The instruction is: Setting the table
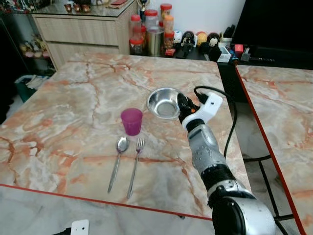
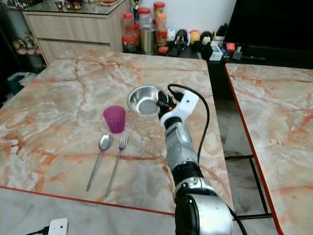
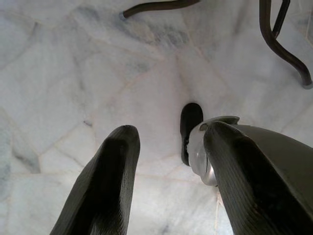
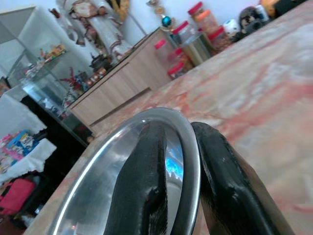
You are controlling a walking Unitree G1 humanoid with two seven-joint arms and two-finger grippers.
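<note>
Steel bowl (image 1: 164, 103): above marble table (image 1: 73, 98), rim pinched on its right side by right gripper (image 1: 183, 108), one finger inside, one outside. Purple cup (image 1: 131, 121) near bowl's front-left; spoon (image 1: 118, 162) and fork (image 1: 135, 165) in front of the cup.

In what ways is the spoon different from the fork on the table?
The spoon ends in a rounded bowl; the fork ends in tines. The spoon lies to the left, the fork to the right, nearer the right gripper. Both are silver, lie flat side by side and point toward the purple cup.
</note>
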